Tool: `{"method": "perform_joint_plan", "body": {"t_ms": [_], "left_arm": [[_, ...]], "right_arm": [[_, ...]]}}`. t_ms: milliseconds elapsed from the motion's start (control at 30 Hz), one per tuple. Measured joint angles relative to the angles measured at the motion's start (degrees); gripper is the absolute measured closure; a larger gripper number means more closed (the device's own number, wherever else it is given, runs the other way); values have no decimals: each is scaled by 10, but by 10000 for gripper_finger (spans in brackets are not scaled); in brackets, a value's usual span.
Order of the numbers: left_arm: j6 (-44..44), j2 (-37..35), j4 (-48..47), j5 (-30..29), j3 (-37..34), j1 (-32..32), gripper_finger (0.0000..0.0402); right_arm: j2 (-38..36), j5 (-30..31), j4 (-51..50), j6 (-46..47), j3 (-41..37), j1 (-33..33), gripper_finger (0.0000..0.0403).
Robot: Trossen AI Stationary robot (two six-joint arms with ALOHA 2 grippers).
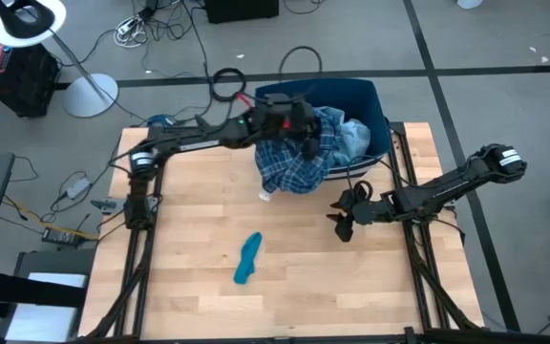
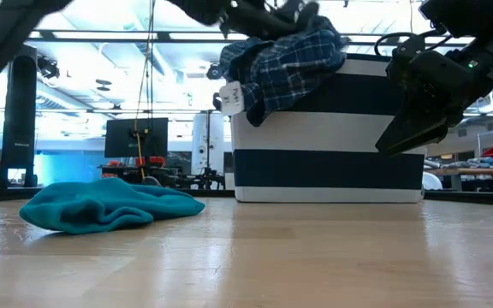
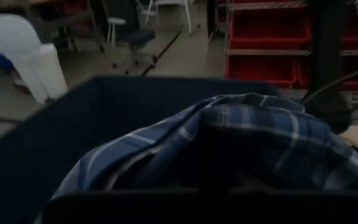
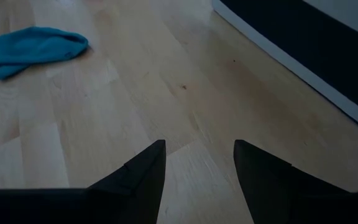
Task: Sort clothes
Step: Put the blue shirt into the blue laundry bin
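The blue-white plaid shirt [image 1: 294, 158] hangs over the near rim of the dark-blue bin [image 1: 375, 100], with part of it inside the bin. Its white tag [image 2: 231, 98] dangles in front of the bin's striped wall [image 2: 328, 145]. My left gripper [image 1: 302, 122] is over the bin, shut on the shirt's top. A light-blue denim piece [image 1: 356, 139] lies in the bin. The teal sock [image 1: 248, 258] lies flat on the table. My right gripper [image 1: 344, 222] is open and empty just above the table, in front of the bin's right part. My left gripper holds a bunched fold at the top of the plaid shirt [image 3: 247, 124] from the side, over the bin. The bunched cloth hides the fingers and the place of contact. The shirt rises to a peak at the gripper [image 2: 302, 21], and its lower part drapes over the bin's near rim.
The bin stands at the table's far edge. Bare wooden table [image 1: 189, 210] lies between the sock and the bin, and in front of my right gripper [image 4: 197, 162]. The sock also shows in the right wrist view [image 4: 30, 50].
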Motion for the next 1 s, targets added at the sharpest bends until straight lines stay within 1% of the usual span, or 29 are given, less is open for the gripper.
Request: {"method": "perform_joint_plan", "body": {"t_ms": [100,233,367,467,633,833,1000], "left_arm": [[-16,41,0,0,16,10,401],[-64,85,-1,4,21,28,401],[-91,119,-30,29,22,41,401],[-96,138,-63,32,22,43,401],[-97,145,-103,32,24,43,401],[-93,135,-103,33,24,43,401],[-72,106,-147,34,62,40,401]], "right_arm": [[0,0,0,0,0,0,212],[0,0,0,0,0,0,212],[0,0,0,0,0,0,212],[0,0,0,-1,0,0,212],[0,0,0,-4,0,0,212],[0,0,0,-4,0,0,212],[0,0,0,-4,0,0,212]]}}
